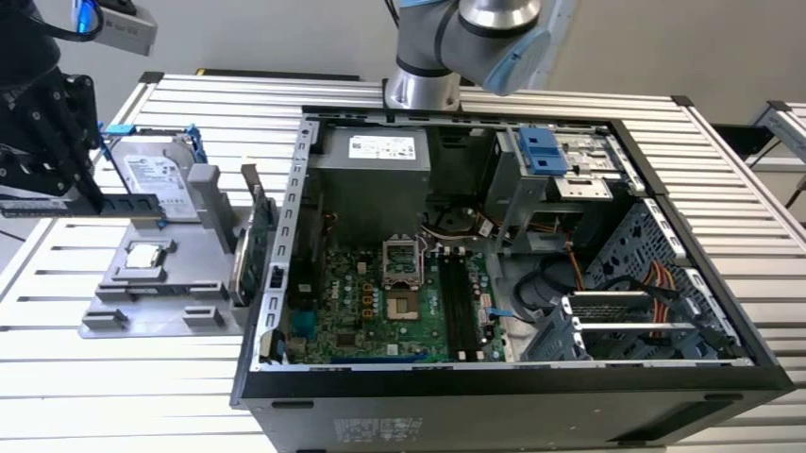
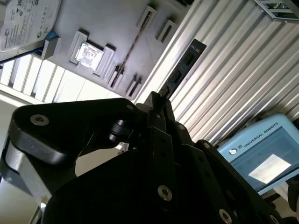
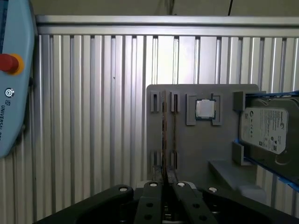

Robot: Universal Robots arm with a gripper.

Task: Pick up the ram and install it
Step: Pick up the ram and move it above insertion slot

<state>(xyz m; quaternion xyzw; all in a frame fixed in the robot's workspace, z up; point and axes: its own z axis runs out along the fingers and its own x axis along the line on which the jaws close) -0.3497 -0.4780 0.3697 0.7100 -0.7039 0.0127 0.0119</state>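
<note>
The ram (image 1: 132,203) is a thin dark stick held level at the exterior view's left, raised above the grey holder (image 1: 151,293). My black gripper (image 1: 78,200) is shut on it. In the second wrist view the fingers (image 2: 159,100) pinch the stick, and the ram (image 2: 184,65) juts out over the ribbed table. The first wrist view shows the ram (image 3: 164,135) edge-on, running out from the gripper (image 3: 165,185) above the holder's narrow slots (image 3: 154,102).
The holder also carries a hard drive (image 1: 164,175), a small silver chip (image 1: 145,253) and an upright green card (image 1: 259,241). The open computer case (image 1: 655,179) lies to the right, with dark memory slots (image 1: 460,302) on its motherboard. A teach pendant (image 3: 11,79) lies on the table.
</note>
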